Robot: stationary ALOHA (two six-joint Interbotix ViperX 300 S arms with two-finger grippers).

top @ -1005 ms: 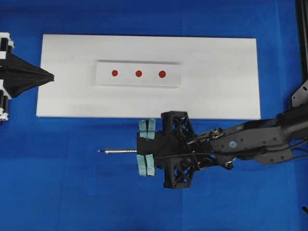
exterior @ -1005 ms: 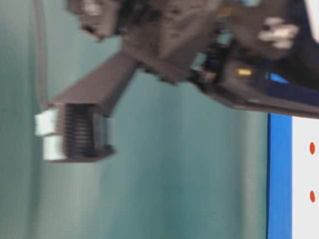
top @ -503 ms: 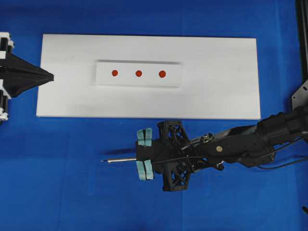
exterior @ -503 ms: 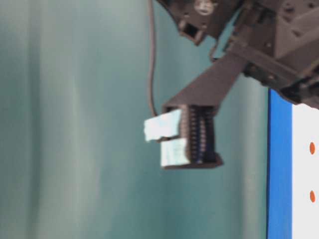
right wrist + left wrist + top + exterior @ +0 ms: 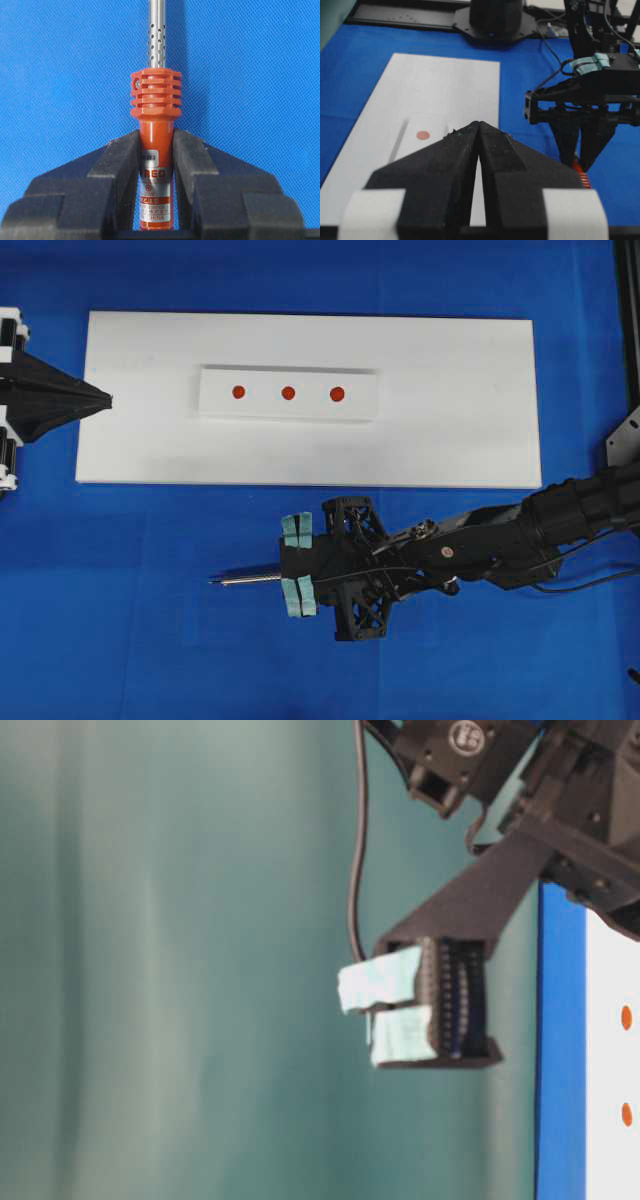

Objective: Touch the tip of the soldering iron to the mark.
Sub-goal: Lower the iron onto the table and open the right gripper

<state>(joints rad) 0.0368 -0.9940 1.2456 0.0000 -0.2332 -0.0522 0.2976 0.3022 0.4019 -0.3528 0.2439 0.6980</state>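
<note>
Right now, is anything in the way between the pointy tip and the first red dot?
Nothing visible is. The tip sits over bare blue cloth, and only the open white board lies between it and the mark.

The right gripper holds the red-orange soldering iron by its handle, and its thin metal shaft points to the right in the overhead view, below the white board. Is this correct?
One detail is wrong. In the overhead view the thin metal shaft points left, not right. The rest holds: the right gripper is clamped on the handle of the red-orange soldering iron, below the white board.
</note>
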